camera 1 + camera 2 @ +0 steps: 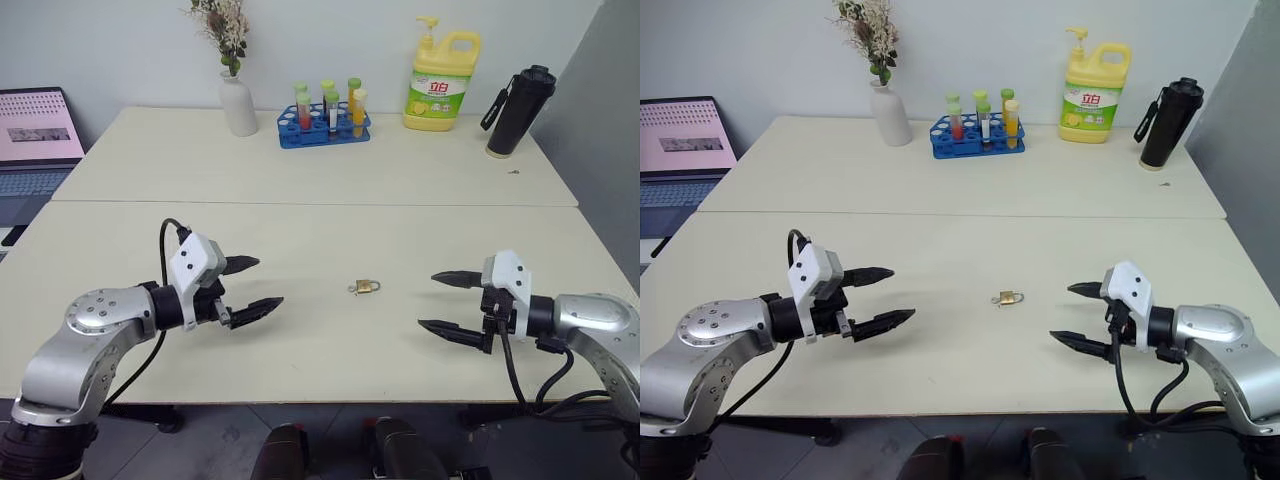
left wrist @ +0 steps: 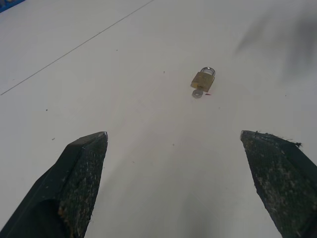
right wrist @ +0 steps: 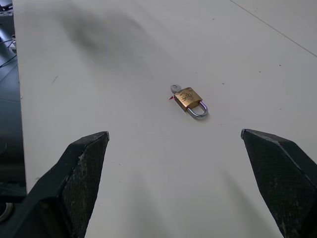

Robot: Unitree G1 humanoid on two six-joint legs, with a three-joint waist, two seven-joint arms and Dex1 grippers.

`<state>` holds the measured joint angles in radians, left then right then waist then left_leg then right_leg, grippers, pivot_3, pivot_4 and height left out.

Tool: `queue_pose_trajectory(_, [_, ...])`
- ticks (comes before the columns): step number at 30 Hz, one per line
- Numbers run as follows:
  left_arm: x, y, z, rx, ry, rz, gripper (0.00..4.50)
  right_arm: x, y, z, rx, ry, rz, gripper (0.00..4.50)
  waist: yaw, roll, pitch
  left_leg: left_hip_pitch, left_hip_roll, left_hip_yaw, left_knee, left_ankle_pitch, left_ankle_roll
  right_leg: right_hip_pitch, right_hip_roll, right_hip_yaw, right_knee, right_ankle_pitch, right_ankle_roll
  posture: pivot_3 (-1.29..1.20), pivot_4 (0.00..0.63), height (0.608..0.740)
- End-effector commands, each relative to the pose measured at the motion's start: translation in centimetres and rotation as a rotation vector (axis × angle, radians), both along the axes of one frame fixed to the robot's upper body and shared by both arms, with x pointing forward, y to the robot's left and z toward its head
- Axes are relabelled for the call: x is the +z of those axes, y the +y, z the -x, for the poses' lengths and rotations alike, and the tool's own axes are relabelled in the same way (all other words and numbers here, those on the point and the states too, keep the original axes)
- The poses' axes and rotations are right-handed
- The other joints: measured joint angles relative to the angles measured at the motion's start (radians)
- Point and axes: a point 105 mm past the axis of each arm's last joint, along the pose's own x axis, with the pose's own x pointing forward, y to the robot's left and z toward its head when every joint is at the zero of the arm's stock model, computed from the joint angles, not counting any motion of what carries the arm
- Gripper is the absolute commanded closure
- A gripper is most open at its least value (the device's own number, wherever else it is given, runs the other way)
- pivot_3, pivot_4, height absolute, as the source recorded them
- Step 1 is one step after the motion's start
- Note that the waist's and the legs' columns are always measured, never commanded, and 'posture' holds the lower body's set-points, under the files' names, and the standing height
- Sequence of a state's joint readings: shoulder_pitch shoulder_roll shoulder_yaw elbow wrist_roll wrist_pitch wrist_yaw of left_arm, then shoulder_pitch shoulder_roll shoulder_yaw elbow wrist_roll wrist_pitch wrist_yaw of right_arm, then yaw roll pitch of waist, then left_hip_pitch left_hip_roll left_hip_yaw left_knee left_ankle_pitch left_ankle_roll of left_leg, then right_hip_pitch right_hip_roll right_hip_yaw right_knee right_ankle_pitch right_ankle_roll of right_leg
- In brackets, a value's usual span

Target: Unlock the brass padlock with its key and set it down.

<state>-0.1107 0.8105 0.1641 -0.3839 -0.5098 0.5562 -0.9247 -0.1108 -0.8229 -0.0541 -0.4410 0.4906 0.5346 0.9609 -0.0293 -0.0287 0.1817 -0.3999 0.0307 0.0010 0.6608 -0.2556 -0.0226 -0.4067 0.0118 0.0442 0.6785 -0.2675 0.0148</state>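
The small brass padlock (image 1: 366, 287) lies flat on the cream table (image 1: 300, 330), midway between my two hands. Its silver shackle looks closed and a small silver key (image 3: 174, 88) sticks out of the bottom of its body (image 2: 203, 80). My left gripper (image 1: 250, 284) hovers over the table to the left of the lock, open and empty, pointing toward it. To the right of the lock my right gripper (image 1: 444, 304) is open and empty too, aimed back at it (image 3: 190, 98). Both are well apart from the lock.
At the table's far side stand a white vase with dried flowers (image 1: 237, 100), a blue rack of test tubes (image 1: 325, 120), a yellow detergent bottle (image 1: 441, 85) and a black flask (image 1: 520, 110). A laptop (image 1: 35, 140) sits at the far left.
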Motion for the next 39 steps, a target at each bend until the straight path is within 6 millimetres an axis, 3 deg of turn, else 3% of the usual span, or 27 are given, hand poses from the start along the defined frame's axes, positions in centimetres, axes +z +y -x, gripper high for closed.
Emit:
queue_pose_trajectory(1, [0.5, -0.4, 0.5, -0.040, -0.034, -0.006, 0.00, 1.0, 0.7, 0.2, 0.046, -0.048, 0.002, 0.01, 0.000, 0.000, 0.000, 0.000, 0.000, 0.000, 0.000, 0.000, 0.000, 0.000, 0.000, 0.000, 0.000, 0.000, 0.000, 0.00, 0.150, 0.740])
queue_pose_trajectory(10, [0.4, -0.5, -0.8, 0.023, -0.142, -0.087, 0.00, 0.1, 1.0, 0.1, 0.074, -0.070, 0.035, 0.01, 0.000, 0.000, 0.000, 0.000, 0.000, 0.000, 0.000, 0.000, 0.000, 0.000, 0.000, 0.000, 0.000, 0.000, 0.000, 0.00, 0.150, 0.740])
queue_pose_trajectory(18, [0.4, -0.9, 0.6, -0.060, -0.105, -0.075, 0.00, 0.0, 1.3, -0.5, 0.073, -0.111, 0.026, 0.01, 0.000, 0.000, 0.000, 0.000, 0.000, 0.000, 0.000, 0.000, 0.000, 0.000, 0.000, 0.000, 0.000, 0.000, 0.000, 0.00, 0.150, 0.740])
queue_pose_trajectory(28, [1.0, -1.0, 0.3, -0.040, -0.180, -0.079, 0.00, -0.2, 1.8, -0.9, 0.116, -0.130, 0.043, 0.01, 0.000, 0.000, 0.000, 0.000, 0.000, 0.000, 0.000, 0.000, 0.000, 0.000, 0.000, 0.000, 0.001, 0.000, 0.000, 0.00, 0.150, 0.740])
queue_pose_trajectory(34, [1.0, -1.9, 1.6, -0.145, -0.138, -0.079, 0.00, 0.4, 2.6, -0.8, 0.191, -0.093, 0.073, 0.01, -0.001, 0.000, 0.000, 0.000, 0.000, 0.000, 0.000, 0.000, 0.000, 0.000, 0.000, 0.000, 0.001, 0.000, 0.000, 0.00, 0.150, 0.740])
queue_pose_trajectory(39, [0.2, -2.9, 2.4, -0.224, -0.118, -0.119, 0.00, -0.2, 4.3, -3.0, 0.228, -0.128, 0.154, 0.01, -0.002, 0.000, 0.000, 0.001, 0.001, 0.000, 0.000, 0.000, 0.000, 0.000, 0.000, 0.000, 0.001, 0.000, 0.000, 0.00, 0.150, 0.740])
